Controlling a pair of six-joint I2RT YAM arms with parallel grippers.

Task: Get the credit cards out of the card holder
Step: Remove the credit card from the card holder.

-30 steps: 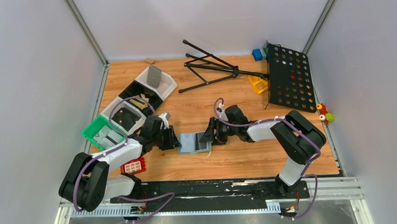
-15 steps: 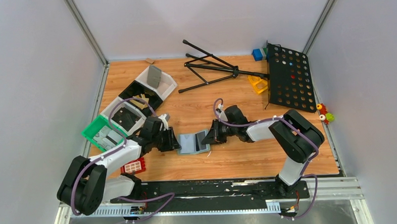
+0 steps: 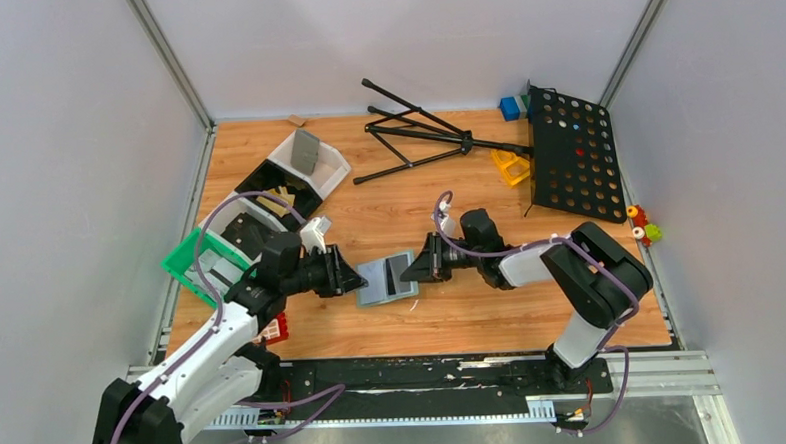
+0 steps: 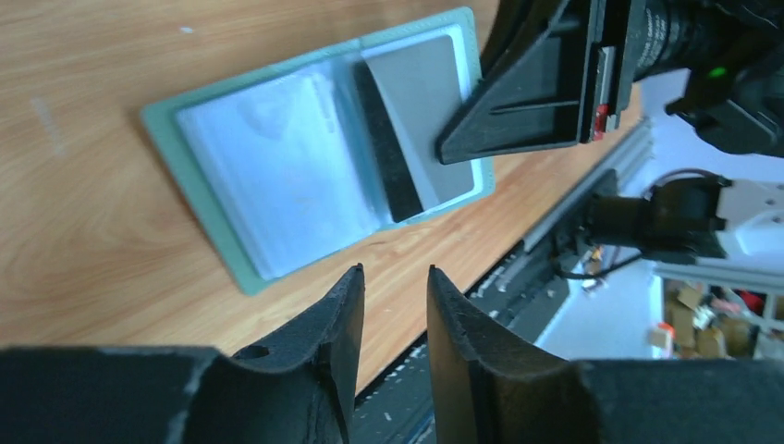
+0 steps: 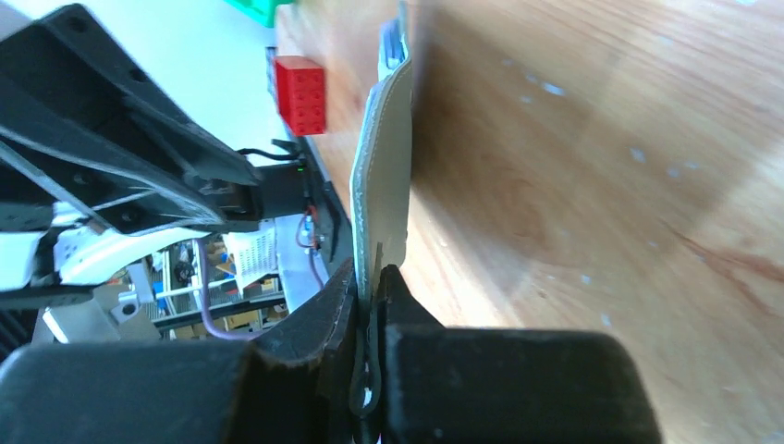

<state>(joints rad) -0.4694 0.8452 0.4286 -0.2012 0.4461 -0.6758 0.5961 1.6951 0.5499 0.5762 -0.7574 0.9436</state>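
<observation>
Left gripper [image 4: 395, 277] has backed off, jaws narrowly apart; holder [image 4: 277, 176] lies just ahead, right gripper [image 5: 370, 275] clamping its far edge.

We count one card holder [image 4: 277, 176] with a single card [image 4: 421, 120] showing in it, and two grippers: the left gripper [image 4: 395, 282] and the right gripper [image 5: 372, 277]. Along the left edge lie four trays [image 3: 335, 167], among them one green tray [image 3: 177, 259], and one red block [image 5: 300, 92] sits toward the near-left corner. Toward the far-right corner we count one folding stand [image 3: 415, 136], one perforated board [image 3: 574, 154], one blue block [image 3: 509, 107] and one yellow piece [image 3: 512, 167]; the toys [image 3: 641, 226] at the right edge are too small to count.
</observation>
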